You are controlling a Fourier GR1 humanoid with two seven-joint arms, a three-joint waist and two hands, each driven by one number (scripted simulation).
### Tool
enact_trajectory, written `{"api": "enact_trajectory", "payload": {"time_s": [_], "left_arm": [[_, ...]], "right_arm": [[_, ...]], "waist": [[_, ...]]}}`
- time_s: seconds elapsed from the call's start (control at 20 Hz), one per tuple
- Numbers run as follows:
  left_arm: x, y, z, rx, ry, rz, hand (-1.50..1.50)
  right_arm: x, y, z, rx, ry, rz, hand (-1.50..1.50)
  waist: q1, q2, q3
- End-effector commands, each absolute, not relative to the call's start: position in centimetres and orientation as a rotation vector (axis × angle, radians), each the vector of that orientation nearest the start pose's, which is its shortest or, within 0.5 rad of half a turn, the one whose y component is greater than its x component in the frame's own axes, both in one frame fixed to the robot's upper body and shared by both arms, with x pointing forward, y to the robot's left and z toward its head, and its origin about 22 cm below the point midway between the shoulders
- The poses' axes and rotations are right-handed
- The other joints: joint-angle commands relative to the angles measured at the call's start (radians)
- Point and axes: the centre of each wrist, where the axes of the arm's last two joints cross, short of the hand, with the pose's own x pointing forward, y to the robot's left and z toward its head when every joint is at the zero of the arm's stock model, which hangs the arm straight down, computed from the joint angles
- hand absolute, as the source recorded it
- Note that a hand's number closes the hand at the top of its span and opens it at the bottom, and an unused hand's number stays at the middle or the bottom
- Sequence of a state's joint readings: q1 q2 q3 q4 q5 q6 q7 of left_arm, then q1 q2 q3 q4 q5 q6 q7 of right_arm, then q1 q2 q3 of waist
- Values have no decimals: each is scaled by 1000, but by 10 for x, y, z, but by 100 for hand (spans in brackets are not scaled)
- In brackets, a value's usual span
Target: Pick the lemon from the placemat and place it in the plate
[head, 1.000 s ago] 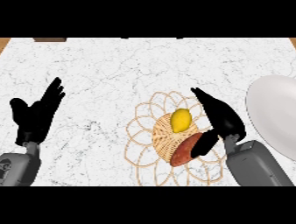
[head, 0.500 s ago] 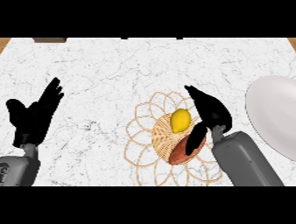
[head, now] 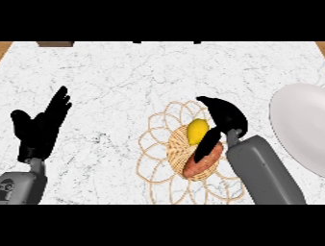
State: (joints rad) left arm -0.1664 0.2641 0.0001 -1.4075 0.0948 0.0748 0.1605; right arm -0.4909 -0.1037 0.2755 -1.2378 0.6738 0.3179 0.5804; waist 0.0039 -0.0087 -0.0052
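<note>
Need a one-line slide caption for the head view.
Right hand closes around lemon on woven placemat; plate waits.

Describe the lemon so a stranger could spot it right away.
On the white counter, find the woven placemat left of the plate. The lemon lies at its middle beside the right hand: small, oval, bright yellow, unlike the reddish-brown sweet potato below it.

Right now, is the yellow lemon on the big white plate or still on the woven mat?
Still on the woven straw placemat. The yellow lemon lies there beside the robot's right hand; the white round plate holds nothing.
</note>
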Motion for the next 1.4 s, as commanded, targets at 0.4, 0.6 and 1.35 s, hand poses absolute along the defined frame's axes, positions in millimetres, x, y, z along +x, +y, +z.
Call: {"api": "enact_trajectory", "payload": {"time_s": [0.4, 0.6, 1.35], "left_arm": [[297, 284, 26, 174, -1407, -80, 0], [288, 287, 31, 177, -1410, -80, 0], [286, 278, 18, 181, -1397, -71, 0]], "right_arm": [[316, -109, 20, -448, -1046, 1169, 150], [322, -125, 20, -562, -1122, 1099, 150], [378, -135, 99, -1412, -1254, 438, 150]], "waist": [[-5, 9, 5], [-3, 8, 5], [-10, 4, 5]]}}
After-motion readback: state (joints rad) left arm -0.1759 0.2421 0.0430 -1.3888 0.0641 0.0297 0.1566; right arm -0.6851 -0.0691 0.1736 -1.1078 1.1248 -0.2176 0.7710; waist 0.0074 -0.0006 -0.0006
